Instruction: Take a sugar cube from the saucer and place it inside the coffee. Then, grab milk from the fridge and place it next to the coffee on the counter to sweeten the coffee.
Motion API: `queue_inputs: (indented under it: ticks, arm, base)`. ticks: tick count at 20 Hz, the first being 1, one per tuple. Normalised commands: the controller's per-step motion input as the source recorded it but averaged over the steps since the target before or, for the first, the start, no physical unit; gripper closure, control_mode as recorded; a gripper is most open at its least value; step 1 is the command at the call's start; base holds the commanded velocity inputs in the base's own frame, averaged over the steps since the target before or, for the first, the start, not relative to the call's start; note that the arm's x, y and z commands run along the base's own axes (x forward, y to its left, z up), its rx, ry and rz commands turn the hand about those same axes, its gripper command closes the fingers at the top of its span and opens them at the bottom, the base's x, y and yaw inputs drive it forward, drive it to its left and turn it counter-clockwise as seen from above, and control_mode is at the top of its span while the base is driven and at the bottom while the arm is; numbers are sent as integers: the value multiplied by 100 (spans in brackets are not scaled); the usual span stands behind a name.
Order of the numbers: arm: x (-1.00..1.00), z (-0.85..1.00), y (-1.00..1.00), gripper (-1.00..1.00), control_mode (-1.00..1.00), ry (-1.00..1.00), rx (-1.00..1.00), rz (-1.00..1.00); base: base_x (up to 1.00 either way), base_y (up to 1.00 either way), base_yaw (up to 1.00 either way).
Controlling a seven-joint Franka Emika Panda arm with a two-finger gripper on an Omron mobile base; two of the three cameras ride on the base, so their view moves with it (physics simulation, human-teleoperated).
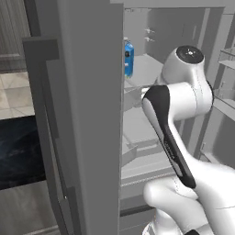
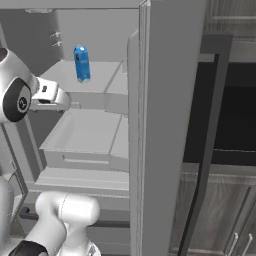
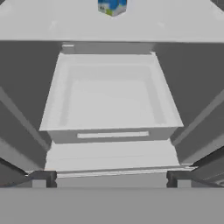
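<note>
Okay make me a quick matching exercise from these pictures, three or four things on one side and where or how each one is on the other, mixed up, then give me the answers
Things
1. milk
2. gripper
3. fridge
4. drawer

Place or state
A. doors swung open
B. standing upright on the upper shelf
C. open, holding nothing
D. pale tray below the shelf that bears the carton

Pairs: 1-B, 2-C, 3-A, 4-D

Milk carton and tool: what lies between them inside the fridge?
In the hand view, a pale drawer and the bare front of the upper shelf separate the open tool from the milk.
</note>
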Motion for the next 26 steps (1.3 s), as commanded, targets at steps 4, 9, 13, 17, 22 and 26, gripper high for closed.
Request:
queue_inputs:
  ticks: [4, 9, 13, 17, 22, 26]
  arm:
    - [25, 32, -6, -100, -100, -19, 24, -27]
    - [45, 22, -1, -100, -100, -39, 9, -12]
    - [68, 3, 0, -100, -100, -32, 1, -14]
    - [65, 41, 0, -100, -100, -10, 4, -11]
    - [61, 54, 0, -100, -100, 15, 0, -1]
    - [9, 16, 0, -100, -100, 10, -1, 10]
  base:
    - [0, 0, 0]
    - [0, 0, 0]
    - [0, 0, 0]
    - [0, 0, 0]
    - [0, 0, 0]
    - [0, 0, 0]
